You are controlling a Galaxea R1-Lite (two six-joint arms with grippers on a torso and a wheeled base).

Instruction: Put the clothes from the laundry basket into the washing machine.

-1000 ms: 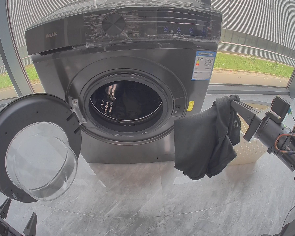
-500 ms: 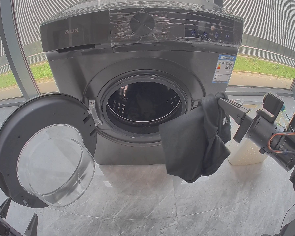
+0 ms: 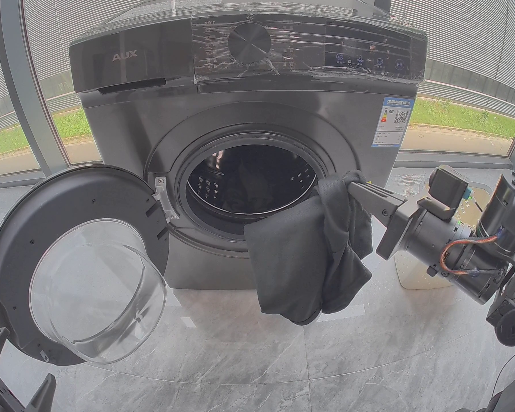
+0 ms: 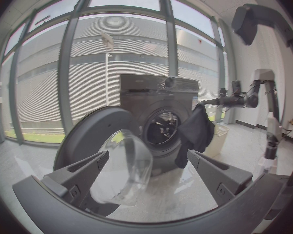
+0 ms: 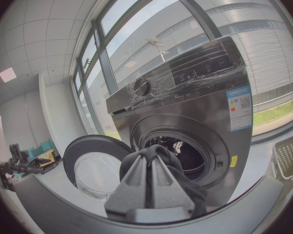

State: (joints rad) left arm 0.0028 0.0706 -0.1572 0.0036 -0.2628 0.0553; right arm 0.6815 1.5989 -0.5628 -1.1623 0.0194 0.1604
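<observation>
The right arm is stretched out level toward the washing machine (image 3: 154,115). The right gripper (image 3: 353,186) is pinched tight on a dark garment (image 3: 303,253), which hangs against the right rim of the machine's opening. The left gripper (image 4: 146,155) sits low before the machine, fingers spread wide and empty.

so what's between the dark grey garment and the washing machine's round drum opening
Nothing: in head view the dark grey garment overlaps the round drum opening on its right.

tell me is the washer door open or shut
Open. The door stands wide on its hinge, to the left of the washer, and the drum mouth is uncovered.
</observation>
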